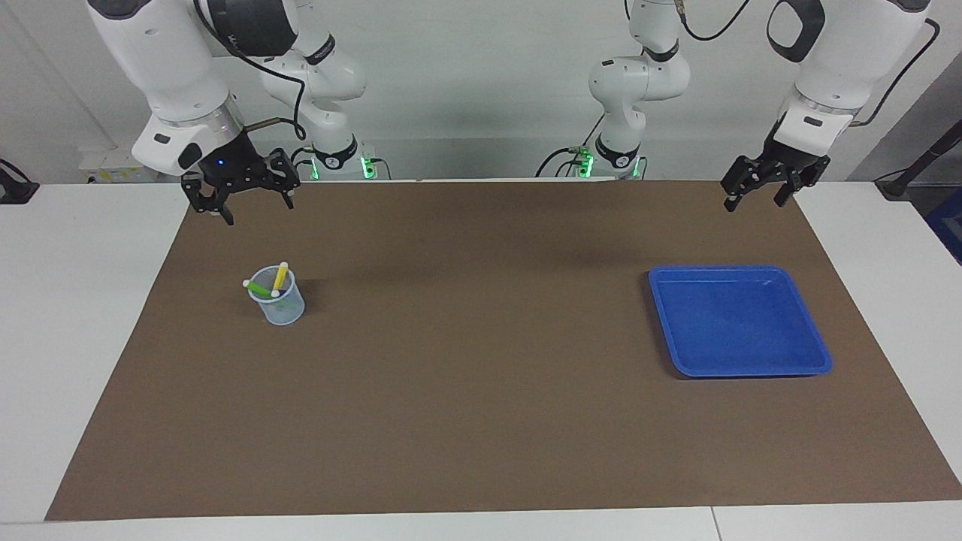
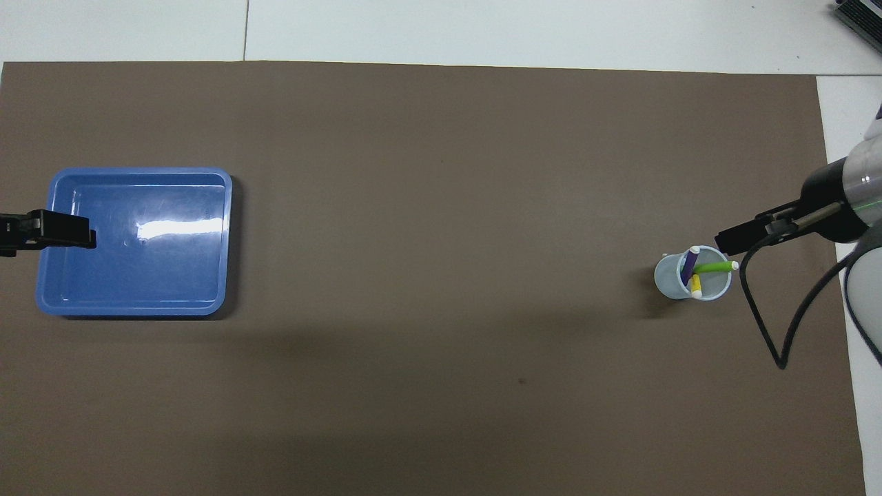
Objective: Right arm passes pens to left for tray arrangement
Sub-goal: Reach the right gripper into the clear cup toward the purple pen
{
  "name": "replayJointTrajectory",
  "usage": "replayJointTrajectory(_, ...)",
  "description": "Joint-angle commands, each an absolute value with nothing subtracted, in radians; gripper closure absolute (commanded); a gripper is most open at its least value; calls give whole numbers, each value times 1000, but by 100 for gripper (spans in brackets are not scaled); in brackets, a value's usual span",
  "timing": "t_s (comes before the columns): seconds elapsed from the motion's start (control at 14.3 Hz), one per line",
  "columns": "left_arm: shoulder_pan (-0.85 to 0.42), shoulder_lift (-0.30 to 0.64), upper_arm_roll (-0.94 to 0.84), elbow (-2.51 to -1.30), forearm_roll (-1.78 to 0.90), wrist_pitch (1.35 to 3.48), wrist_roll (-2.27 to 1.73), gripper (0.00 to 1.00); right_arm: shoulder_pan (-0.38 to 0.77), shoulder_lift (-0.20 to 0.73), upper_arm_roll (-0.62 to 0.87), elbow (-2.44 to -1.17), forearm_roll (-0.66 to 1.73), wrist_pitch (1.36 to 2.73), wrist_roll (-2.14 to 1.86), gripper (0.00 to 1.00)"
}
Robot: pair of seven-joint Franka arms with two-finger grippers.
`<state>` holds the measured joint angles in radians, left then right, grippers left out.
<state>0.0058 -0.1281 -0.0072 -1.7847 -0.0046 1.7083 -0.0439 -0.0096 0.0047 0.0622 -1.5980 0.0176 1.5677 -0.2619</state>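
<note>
The right arm's black claw gripper hangs at the upper left of the facing view, jaws apart and holding nothing. The left arm's black claw gripper (image 1: 755,197) hangs at the upper right, jaws apart too, also holding nothing. Three thin marker pens, purple (image 2: 689,265), bright green (image 1: 259,288) and yellow (image 1: 279,277), stand tilted in a small pale translucent cup (image 1: 279,306) at centre left. The shallow bright blue plastic tray (image 1: 819,353) lies at centre right on the brown mat (image 1: 481,391)

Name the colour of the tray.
Bright blue; the tray shows best in the overhead view.
</note>
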Motion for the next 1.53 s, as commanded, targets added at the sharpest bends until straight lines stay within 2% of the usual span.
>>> replayJointTrajectory(0.0, -2, -130, -2, -1781, -17, 1694, -54, 0, -21, 14, 71, -1582, 14, 1549, -244, 0)
replayJointTrajectory(0.84, 5, -129, -2, -1776, -17, 1692, -54, 0, -20, 9, 72, -1588, 26, 1555, -244, 0)
replayJointTrajectory(1.12, 8, -130, -2, -1776, -17, 1689, -54, 0, -29, -24, 71, -1660, 17, 1562, -245, 0)
replayJointTrajectory(1.46, 8, -130, -2, -1778, -17, 1690, -54, 0, -29, -28, 48, -1667, 15, 1548, -361, 0)
